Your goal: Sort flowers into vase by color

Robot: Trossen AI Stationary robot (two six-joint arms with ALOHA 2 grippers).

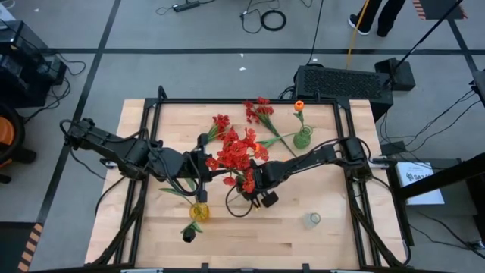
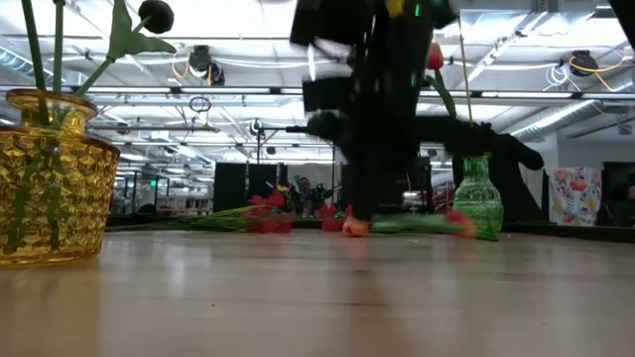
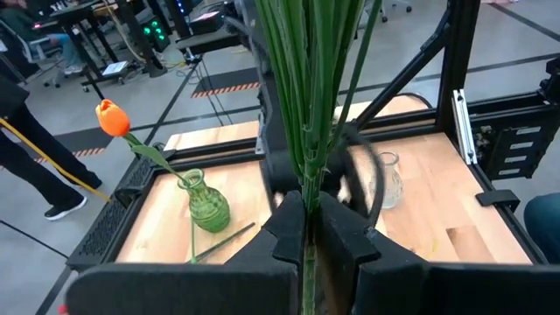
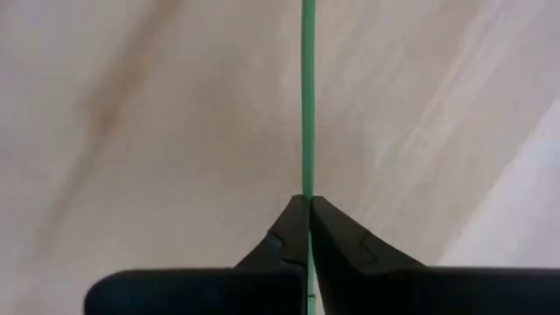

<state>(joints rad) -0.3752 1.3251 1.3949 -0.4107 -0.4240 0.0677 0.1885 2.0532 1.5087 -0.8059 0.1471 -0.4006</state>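
Red flowers stand bunched at mid-table, their green stems pinched in the left gripper, whose fingers are closed tight on them. The right gripper sits low over the wood beside that bunch, clamped shut on a single green stem. An orange flower stands in the green vase; a yellow vase holds black blooms.

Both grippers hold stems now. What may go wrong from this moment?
1. The right gripper pinches one thin green stem near the tabletop; it may slip or bend when lifted.
2. The left gripper holds a bunch of stems close to the right arm, so flowers may tangle or catch.
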